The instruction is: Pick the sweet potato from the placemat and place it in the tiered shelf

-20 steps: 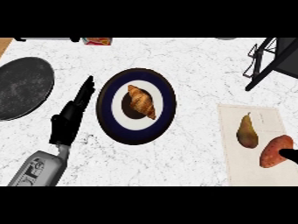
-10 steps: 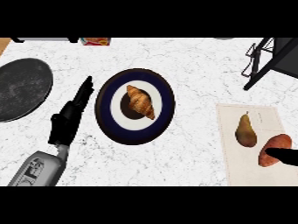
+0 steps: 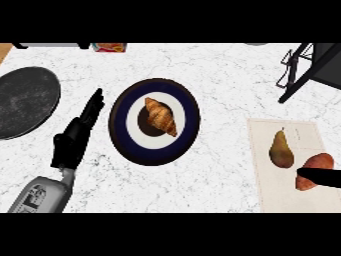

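The reddish-orange sweet potato (image 3: 318,164) lies on the beige placemat (image 3: 298,195) at the right, beside a brown-green pear (image 3: 281,150). My right hand (image 3: 328,177) comes in from the right edge; only its black fingers show, stretched across the sweet potato's lower part. The black wire tiered shelf (image 3: 317,67) stands at the top right corner. My left hand (image 3: 74,140) rests open on the counter left of the plate, fingers straight and pointing up.
A dark-blue-rimmed plate (image 3: 121,130) with a croissant (image 3: 162,116) sits mid-counter. A dark round pan (image 3: 18,102) lies at the left. A small red-and-yellow item (image 3: 109,47) is at the top edge.
My right hand has slid further left across the sweet potato's lower part. The left hand has moved slightly left.
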Controlling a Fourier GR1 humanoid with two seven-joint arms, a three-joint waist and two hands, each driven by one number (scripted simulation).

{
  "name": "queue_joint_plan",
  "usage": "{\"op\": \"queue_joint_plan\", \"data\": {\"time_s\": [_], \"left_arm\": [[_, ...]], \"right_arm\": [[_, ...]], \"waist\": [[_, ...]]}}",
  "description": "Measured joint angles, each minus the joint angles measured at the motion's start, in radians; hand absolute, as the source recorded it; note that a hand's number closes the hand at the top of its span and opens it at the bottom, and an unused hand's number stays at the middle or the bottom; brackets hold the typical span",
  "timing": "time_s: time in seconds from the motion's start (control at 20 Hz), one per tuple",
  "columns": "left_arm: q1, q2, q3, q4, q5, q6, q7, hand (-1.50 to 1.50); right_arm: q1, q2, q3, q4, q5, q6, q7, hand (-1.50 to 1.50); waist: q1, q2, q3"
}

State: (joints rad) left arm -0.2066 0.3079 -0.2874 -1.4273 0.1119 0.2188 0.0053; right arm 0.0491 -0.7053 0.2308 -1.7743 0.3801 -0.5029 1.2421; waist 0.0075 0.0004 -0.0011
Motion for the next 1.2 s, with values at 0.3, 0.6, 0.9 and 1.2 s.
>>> {"op": "queue_joint_plan", "data": {"time_s": [0.3, 0.6, 0.9, 1.2], "left_arm": [[0.001, -0.011, 0.015, 0.011, -0.005, -0.017, -0.007, 0.0], [0.011, -0.024, 0.029, 0.022, -0.017, -0.027, -0.023, 0.0], [0.001, -0.04, 0.046, 0.026, -0.033, -0.041, -0.01, 0.0], [0.024, -0.059, 0.044, -0.003, -0.065, -0.04, -0.001, 0.0]], "right_arm": [[-0.016, 0.057, -0.002, 0.051, 0.039, 0.015, -0.011, -1.5], [-0.009, 0.111, -0.015, 0.086, 0.064, 0.029, -0.033, -1.5], [-0.019, 0.158, -0.048, 0.138, 0.067, 0.046, -0.067, -1.5], [-0.02, 0.192, -0.072, 0.168, 0.067, 0.08, -0.087, 1.5]], "waist": [[-0.003, 0.0, 0.0], [-0.006, 0.0, 0.0], [-0.007, 0.0, 0.001], [-0.007, -0.001, 0.001]]}}
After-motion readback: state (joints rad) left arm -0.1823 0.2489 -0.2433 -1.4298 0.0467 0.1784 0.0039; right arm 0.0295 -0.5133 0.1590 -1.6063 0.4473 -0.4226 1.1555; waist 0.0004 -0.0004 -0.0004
